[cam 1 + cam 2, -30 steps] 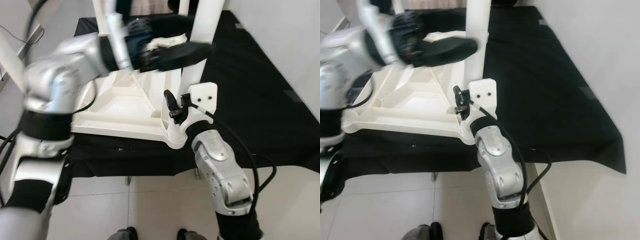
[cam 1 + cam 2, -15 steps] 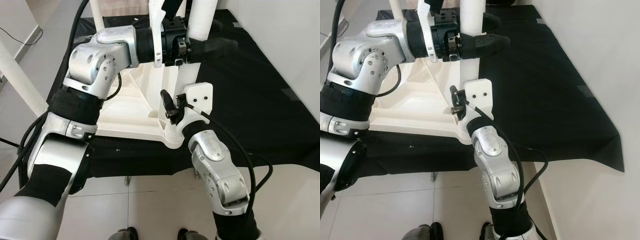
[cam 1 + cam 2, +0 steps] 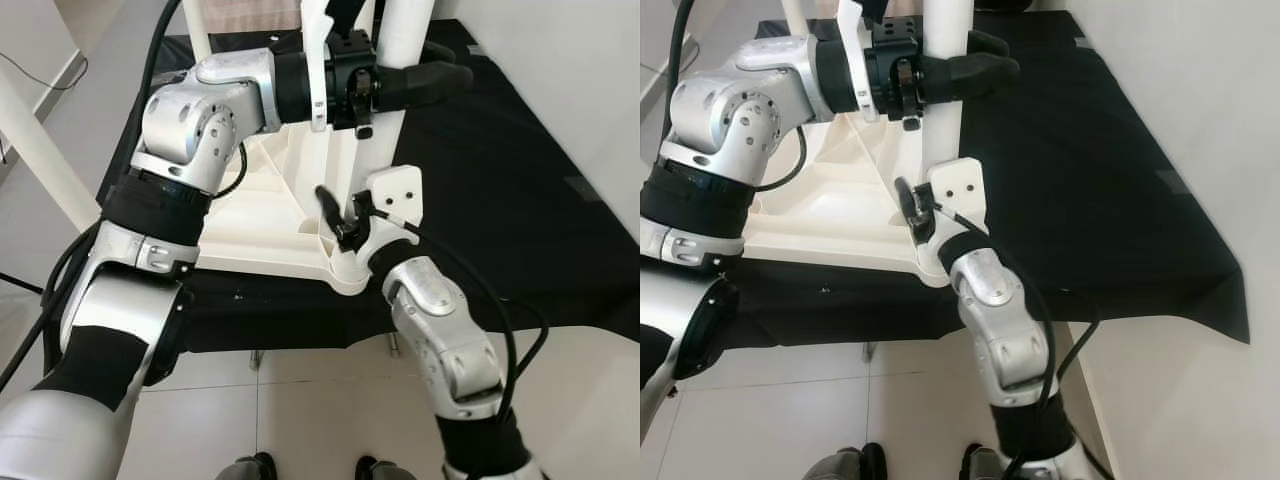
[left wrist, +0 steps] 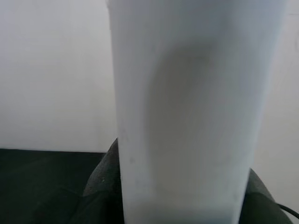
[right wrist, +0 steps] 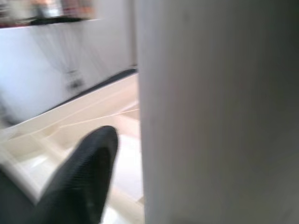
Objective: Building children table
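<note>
A: Left wrist view has a white table leg point(image 4: 187, 112) right up against the lens, with dark fingers point(image 4: 100, 186) curling round both its sides. So the left end effector point(image 3: 420, 82) is clamped on that leg, high up its length?

B: Yes. From the head it reaches across from the robot's left, and its black fingers point(image 3: 975, 68) wrap the upright leg point(image 3: 945, 95) well above the socket. My guess is that the high grip is for steering the leg and keeping it vertical while it seats.

A: And the right end effector point(image 3: 338, 215)?

B: Down low, at the near corner of the upturned white table point(image 3: 250, 215), just beside the foot of the same leg. One black finger point(image 5: 81, 172) shows next to the leg point(image 5: 219, 112) in the right wrist view. Whether that end effector is apart or pressed together, I cannot tell. It probably braces the corner.

A: What is the table lying on?

B: On a black cloth point(image 3: 1090, 180) over a low platform, underside up, with its near right corner close to the platform's near edge. Another white leg point(image 3: 40, 160) leans off to the robot's left.

A: How far along?

B: I judge that this leg is being pushed home in its corner socket.
</note>
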